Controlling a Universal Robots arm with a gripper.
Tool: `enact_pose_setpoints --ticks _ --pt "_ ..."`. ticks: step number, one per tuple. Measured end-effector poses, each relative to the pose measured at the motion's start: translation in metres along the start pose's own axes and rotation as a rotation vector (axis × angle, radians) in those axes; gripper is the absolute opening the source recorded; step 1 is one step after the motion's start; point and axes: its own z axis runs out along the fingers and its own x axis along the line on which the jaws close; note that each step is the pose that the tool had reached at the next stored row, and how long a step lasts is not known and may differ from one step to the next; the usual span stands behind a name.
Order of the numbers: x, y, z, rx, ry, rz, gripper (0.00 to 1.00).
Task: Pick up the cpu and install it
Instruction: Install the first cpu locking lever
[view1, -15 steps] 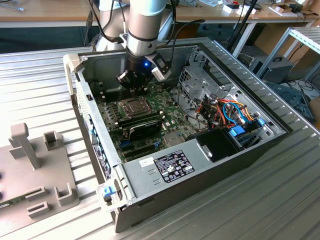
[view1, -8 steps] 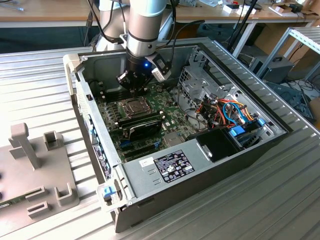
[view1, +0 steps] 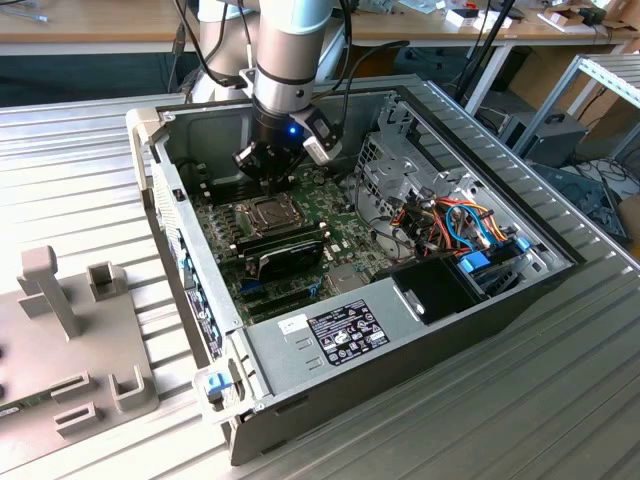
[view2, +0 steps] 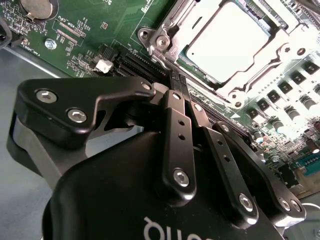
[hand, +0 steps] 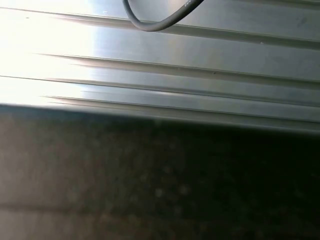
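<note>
Exterior view high and angled down over the open grey computer case (view1: 300, 345), second wrist view close behind the black gripper (view2: 176, 82) facing the green motherboard (view2: 90, 35), shared with the exterior view, first wrist view tight against ribbed metal table (hand: 160, 65).

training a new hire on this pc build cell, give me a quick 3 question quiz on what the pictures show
1. True or false: the cpu lies inside the socket frame on the motherboard.
2. In the second wrist view, the gripper has its fingers: A) spread wide, B) closed together, C) clamped on a cable.
3. Fill in: in the exterior view, the long black card lies on the side of the socket nearer the ____.

Key: 1 true; 2 B; 3 camera.
</note>
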Motion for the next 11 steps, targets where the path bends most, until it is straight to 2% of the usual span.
enact_pose_setpoints --ticks 8,11 --pt "0.0 0.0 0.0008 0.0 0.0002 0.0 0.11" --pt "0.0 0.0001 0.0009 -0.0024 -0.0002 0.0 0.11"
